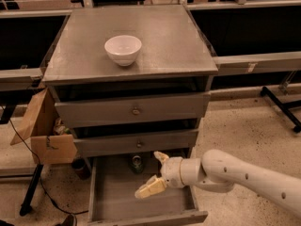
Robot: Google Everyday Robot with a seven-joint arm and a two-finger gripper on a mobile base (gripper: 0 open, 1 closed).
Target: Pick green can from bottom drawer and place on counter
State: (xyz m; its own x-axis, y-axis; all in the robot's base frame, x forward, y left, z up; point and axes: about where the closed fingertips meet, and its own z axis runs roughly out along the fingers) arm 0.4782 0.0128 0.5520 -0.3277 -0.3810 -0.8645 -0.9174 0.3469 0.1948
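Observation:
The green can (137, 163) stands upright at the back of the open bottom drawer (113, 197), just under the middle drawer's front; its silver top shows. My gripper (155, 173) hangs over the drawer, to the right of the can and a little nearer the front. It is open and empty: one cream finger (149, 188) reaches down-left, the other (161, 157) points up toward the can's right side. Neither finger touches the can. The counter (169, 41) is the flat grey top of the cabinet above.
A white bowl (122, 49) sits on the counter's left middle. Two upper drawers with round knobs (136, 110) are shut. A cardboard box (44, 131) hangs off the cabinet's left side, with a dark reddish cylinder (79, 167) on the floor below it.

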